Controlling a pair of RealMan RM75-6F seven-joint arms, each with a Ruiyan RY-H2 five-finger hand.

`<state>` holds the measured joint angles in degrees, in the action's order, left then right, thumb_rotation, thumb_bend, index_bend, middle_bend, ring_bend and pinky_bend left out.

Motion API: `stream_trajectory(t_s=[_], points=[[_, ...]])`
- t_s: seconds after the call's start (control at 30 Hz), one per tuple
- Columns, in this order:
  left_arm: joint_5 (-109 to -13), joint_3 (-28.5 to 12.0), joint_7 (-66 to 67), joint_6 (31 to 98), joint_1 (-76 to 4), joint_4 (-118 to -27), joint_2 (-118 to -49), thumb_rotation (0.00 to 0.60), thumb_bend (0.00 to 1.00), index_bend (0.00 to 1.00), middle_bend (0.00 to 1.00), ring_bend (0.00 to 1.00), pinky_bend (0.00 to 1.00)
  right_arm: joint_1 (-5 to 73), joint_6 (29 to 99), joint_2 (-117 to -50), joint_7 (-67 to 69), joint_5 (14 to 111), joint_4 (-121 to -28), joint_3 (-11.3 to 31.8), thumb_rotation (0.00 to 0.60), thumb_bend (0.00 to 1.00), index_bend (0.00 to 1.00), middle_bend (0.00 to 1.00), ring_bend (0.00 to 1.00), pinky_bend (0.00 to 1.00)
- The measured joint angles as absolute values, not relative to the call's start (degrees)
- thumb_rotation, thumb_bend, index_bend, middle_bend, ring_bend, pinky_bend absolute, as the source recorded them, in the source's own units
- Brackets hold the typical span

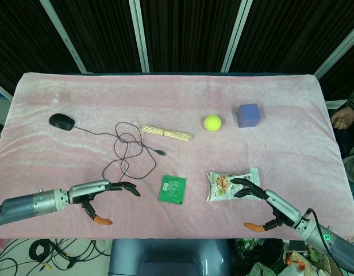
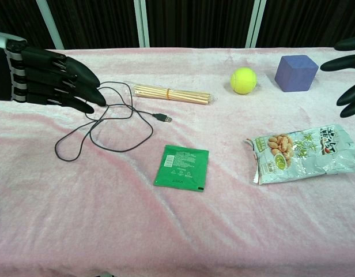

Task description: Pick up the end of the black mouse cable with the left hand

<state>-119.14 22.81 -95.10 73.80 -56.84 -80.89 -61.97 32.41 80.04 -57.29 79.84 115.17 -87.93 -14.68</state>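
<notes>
Pink cloth-covered table (image 1: 62, 92). Black mouse (image 1: 61, 121) sits far left of the cloth; its black mouse cable (image 1: 124, 150) runs right from it, then falls into loose loops toward the near side. The end of the cable (image 1: 160, 153) — a small plug — lies flat on the cloth, just right of the loops and just in front of the bundle of wooden sticks (image 1: 165, 133). In the chest view the plug (image 2: 162, 118) points right, free of everything.

Left hand (image 1: 105, 190) hovers high at the near left edge, fingers extended and spread, thumb hanging apart below — wide, holding nothing. Fingertips point toward the loops; in the chest view the hand (image 2: 51, 78) overlaps the left part of the cable loops, but does not touch them. It is well apart from the plug.

Right hand (image 1: 263, 201) at the near right, fingers stretched and apart, empty, fingertips over the near edge of the snack bag (image 1: 231, 185).

Also on the cloth: green sachet (image 1: 173, 188) between the two hands, tennis ball (image 1: 212, 122), and purple cube (image 1: 247, 115) to the ball's right.
</notes>
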Motion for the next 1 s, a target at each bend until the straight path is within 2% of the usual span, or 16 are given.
stream_trajectory(t_s=[0.47,1.0], points=[[-117.8,23.7,-94.1,72.8,-57.2,-80.7,-62.5,0.600,0.23,0.19,0.17,0.00,0.04,33.4,78.6,-57.3,78.7,114.0,-88.6,-15.4,0.600,0.17,0.00,0.06,0.23,0.21],[-110.4,22.0,-81.6,66.5,-56.3,-88.0,-59.8,0.600,0.23,0.20,0.18,0.00,0.06,32.1,76.9,-56.8,70.4,108.9,-92.0,-14.6,0.600,0.17,0.00,0.06,0.24,0.21]])
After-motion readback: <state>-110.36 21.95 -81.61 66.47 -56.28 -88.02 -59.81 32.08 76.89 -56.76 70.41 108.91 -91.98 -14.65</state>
